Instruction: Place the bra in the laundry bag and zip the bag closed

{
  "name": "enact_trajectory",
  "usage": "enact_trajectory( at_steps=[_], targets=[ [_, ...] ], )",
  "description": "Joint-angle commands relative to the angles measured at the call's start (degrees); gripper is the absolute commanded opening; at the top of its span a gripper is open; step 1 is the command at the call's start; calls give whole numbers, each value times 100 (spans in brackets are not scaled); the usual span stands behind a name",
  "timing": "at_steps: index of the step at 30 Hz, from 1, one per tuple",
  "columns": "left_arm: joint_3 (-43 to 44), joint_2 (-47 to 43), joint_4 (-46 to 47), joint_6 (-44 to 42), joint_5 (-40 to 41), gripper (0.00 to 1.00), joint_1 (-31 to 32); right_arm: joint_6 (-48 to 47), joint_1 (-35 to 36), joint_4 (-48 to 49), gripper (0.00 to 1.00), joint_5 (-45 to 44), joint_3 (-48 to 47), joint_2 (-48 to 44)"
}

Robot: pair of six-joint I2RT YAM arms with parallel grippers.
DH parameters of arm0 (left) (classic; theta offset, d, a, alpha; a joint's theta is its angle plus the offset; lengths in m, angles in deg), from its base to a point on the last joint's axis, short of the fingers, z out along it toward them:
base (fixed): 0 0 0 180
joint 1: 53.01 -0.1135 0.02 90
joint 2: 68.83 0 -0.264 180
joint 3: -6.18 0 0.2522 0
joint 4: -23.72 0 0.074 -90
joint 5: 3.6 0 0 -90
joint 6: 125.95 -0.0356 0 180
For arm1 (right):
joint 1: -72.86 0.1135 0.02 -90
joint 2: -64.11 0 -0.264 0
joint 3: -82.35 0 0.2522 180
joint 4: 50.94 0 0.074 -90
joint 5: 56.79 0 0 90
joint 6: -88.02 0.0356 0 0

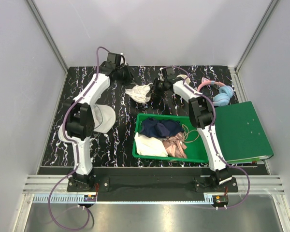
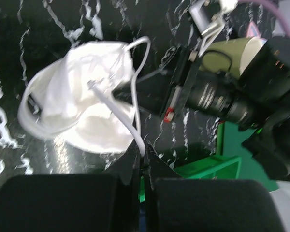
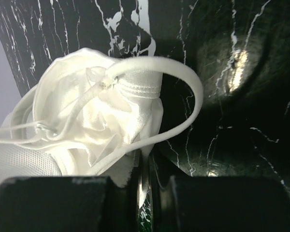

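Observation:
The cream-white bra point(image 1: 140, 92) lies crumpled on the black marbled table, at the back between both grippers. My left gripper point(image 1: 127, 77) is shut on one thin strap point(image 2: 131, 123), pinched at its fingertips point(image 2: 144, 157). From the other side, my right gripper point(image 1: 157, 89) is shut on an edge of the bra's satin fabric point(image 3: 101, 111), with the cloth caught between the jaws point(image 3: 147, 162). A second strap point(image 3: 195, 96) loops free above the table. The white mesh laundry bag point(image 1: 105, 118) lies to the left, partly hidden under my left arm; its zipper cannot be made out.
A green tray point(image 1: 200, 155) at front centre holds navy, cream and pink-beige clothes. A green binder point(image 1: 244, 130) lies to the right. Pink and blue headphones point(image 1: 217, 94) sit at the back right. A yellow mug point(image 2: 229, 53) stands behind my right wrist.

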Motion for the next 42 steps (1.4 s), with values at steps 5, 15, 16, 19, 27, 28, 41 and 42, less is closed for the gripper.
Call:
enact_trajectory(
  at_steps=[5, 15, 16, 19, 27, 28, 41, 42],
  targets=[
    [1411, 1345, -132, 608, -311, 0, -1, -213, 111, 25, 4, -57, 84, -520],
    [1185, 1997, -177, 855, -293, 0, 7, -186, 129, -53, 16, -31, 32, -608],
    [1054, 1945, -177, 794, -223, 0, 7, -213, 112, -97, 19, -57, 23, -625],
    [808, 1856, -177, 671, -126, 0, 7, -283, 42, -238, 30, -180, -4, -704],
    [631, 1759, -177, 538, -108, 0, 7, -748, -108, -966, 63, -593, -609, -845],
    [622, 1759, -177, 530, -91, 0, 7, -862, -117, -1011, 68, -689, -775, -836],
    [437, 1627, -221, 389, -46, 0, 7, -1065, -179, -1039, 67, -268, -2289, 262],
    [437, 1636, -221, 398, -46, 0, 7, -1100, -179, -1012, 66, -242, -2298, 280]
  ],
)
